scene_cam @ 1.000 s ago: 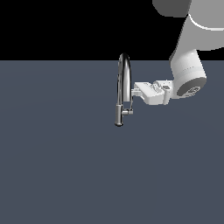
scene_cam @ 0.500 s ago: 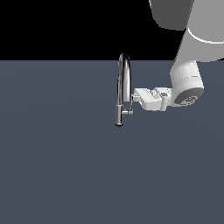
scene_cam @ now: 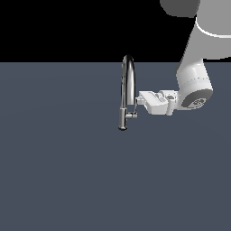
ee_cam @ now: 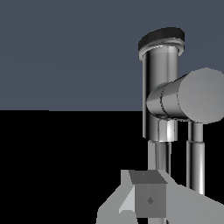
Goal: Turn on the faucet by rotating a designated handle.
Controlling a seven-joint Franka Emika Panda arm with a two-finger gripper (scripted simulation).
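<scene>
1. In the wrist view we see our white gripper's grey finger pad close before the short chrome stub handle; whether the jaws are apart we cannot tell.
2. Beyond, the tall chrome gooseneck faucet stands mid-floor, handle at its 3 o'clock.
3. Since a second ago, our gripper has dropped and closed in on the spout.

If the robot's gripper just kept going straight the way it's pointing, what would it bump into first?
Most likely the faucet: the gripper points toward the exterior view's left, nearly at its upright pipe, just above the handle. Depth is unclear, so it might slip past.
</scene>
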